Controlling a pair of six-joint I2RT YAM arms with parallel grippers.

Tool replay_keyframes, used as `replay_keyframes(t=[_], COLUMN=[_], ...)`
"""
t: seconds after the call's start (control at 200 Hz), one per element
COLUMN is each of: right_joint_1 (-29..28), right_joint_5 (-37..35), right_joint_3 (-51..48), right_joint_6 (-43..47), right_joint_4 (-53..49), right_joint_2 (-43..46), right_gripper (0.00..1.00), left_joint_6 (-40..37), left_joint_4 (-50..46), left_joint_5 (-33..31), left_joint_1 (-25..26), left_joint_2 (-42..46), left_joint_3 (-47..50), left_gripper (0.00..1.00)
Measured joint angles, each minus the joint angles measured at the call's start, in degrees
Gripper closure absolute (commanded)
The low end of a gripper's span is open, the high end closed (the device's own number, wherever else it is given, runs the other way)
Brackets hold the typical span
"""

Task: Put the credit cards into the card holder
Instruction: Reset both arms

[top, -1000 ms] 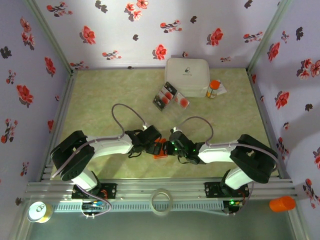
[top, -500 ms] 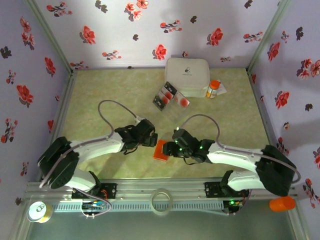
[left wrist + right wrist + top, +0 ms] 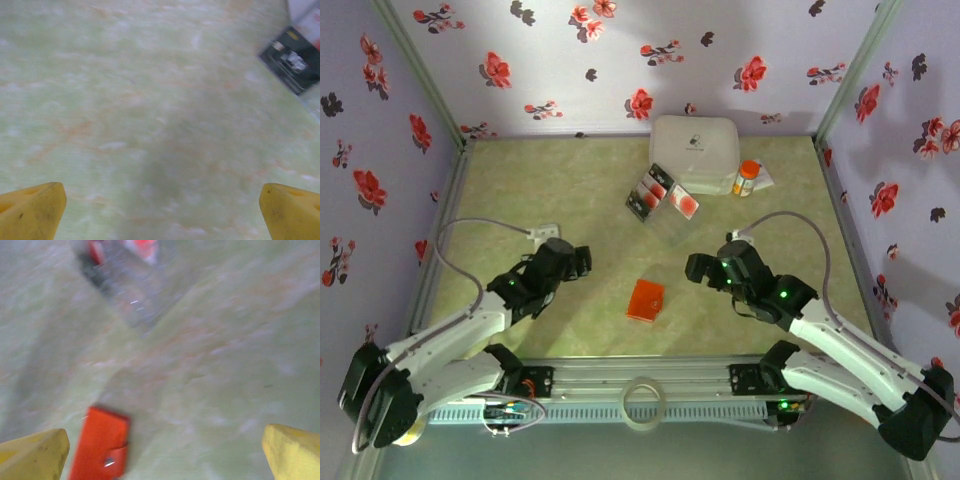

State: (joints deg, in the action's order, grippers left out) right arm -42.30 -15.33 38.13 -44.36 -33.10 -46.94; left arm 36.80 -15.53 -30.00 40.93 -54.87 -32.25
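Pale green marbled bench (image 3: 550, 190), lit from above, boxed in by white floral walls (image 3: 570, 60) on the left, right and far sides. Aluminium rail (image 3: 650, 375) along the near edge, with a tape ring (image 3: 644, 402) lying just in front of it and a yellow can (image 3: 398, 422) at the near-left corner.

Card holder (image 3: 645, 299) flat on the bench, near-centre, midway between the two arms and touching neither. Also seen at the lower left in the right wrist view (image 3: 100, 445), blurred, with a small tab on its right edge.

Credit cards (image 3: 660, 193) further back, clustered just off the near-left corner of a white rounded box (image 3: 694, 153). Black and white faces with red blotches. Cannot tell whether touching the box. One black card at the upper right of the left wrist view (image 3: 292, 60). Orange-capped pill bottle (image 3: 747, 178) upright, just right of the box.

Left arm stretched low from its base, angled forward and right. Right arm mirrored, angled forward and left, elbow out to the right.

Left claw (image 3: 578, 262) well left of the card holder, above bare bench. Yellow tips spread wide at the bottom corners of the wrist view (image 3: 162, 210), nothing between them, touching nothing.

Right claw (image 3: 698, 268) right of the card holder and slightly beyond it. Tips likewise wide apart (image 3: 165, 450), empty, clear of the bench.
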Motion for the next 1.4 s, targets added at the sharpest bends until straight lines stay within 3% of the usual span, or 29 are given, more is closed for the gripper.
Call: replay_keyframes(t=[0.135, 0.27, 0.455, 0.615, 0.87, 1.085, 1.26, 1.4], right_joint_1=[2.56, 9.86, 22.62, 30.97, 34.93, 35.5, 36.04, 38.05], right_joint_5=[-12.24, -20.46, -27.36, -29.99, -28.87, -18.8, -11.8, -4.68], right_joint_3=[0.0, -2.29, -5.57, -5.49, -6.03, -13.05, -20.72, -19.17], right_joint_6=[4.44, 10.64, 17.68, 24.06, 30.84, 36.44, 39.06, 39.8], right_joint_4=[-2.25, 4.79, 18.43, 26.77, 39.04, 59.45, 84.17, 82.47], right_joint_2=[0.46, 0.35, -4.7, -14.27, -27.91, -33.53, -42.4, -43.71], right_gripper=[0.01, 0.01, 0.01, 0.01, 0.01, 0.01, 0.01, 0.01], left_joint_6=[-7.56, -14.88, -22.18, -27.1, -32.39, -34.12, -35.65, -35.67], left_joint_4=[5.51, 13.55, 25.05, 34.01, 50.82, 66.18, 66.55, 66.01], left_joint_5=[-3.41, -5.14, -5.33, -3.52, 0.9, 9.16, 16.35, 20.35], left_joint_1=[-5.38, -13.27, -24.7, -29.16, -33.75, -37.42, -38.01, -40.09], left_joint_2=[5.03, 5.14, -1.57, -9.07, -21.99, -31.67, -33.7, -33.7], left_joint_3=[3.21, 4.0, 4.15, 5.44, 11.74, 13.25, 12.31, 9.99], left_gripper=[0.0, 0.0, 0.0, 0.0, 0.0, 0.0, 0.0, 0.0])
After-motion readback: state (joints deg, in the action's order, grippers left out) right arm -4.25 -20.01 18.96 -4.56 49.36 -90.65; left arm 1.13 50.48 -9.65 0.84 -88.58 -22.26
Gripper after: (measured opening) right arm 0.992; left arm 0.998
